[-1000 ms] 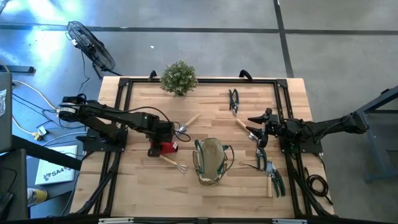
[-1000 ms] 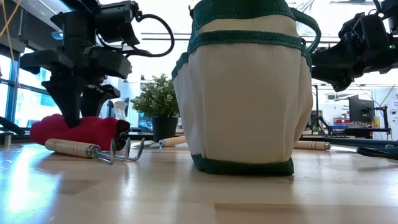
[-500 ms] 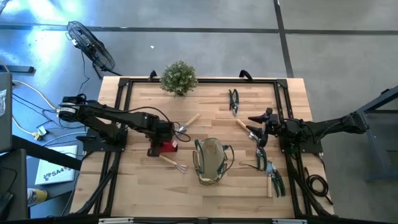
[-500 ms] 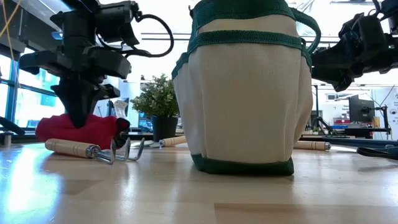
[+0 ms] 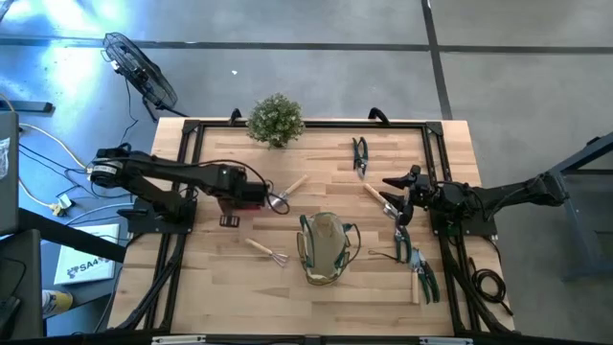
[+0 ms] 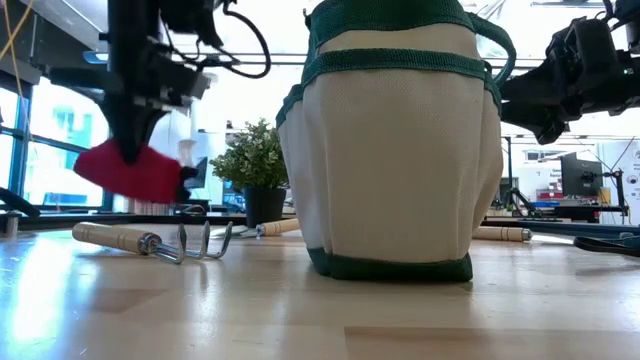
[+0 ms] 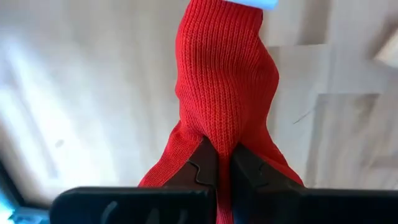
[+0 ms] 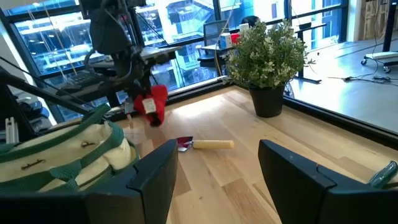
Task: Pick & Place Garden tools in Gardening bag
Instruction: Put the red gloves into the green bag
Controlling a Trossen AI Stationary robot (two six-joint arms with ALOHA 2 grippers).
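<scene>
The gardening bag (image 5: 325, 248) stands near the middle of the surface (image 5: 230, 287), its round mouth open upward with nothing above it. A wide strip of bare wood lies along the near edge and at the near left. Left of the bag, the wooden-handled rake (image 5: 266, 252) lies across the low way in. A trowel (image 5: 287, 190) lies farther back, and the potted plant (image 5: 276, 119) blocks the far edge. Right of the bag, pruners (image 5: 414, 261) crowd the near right.
</scene>
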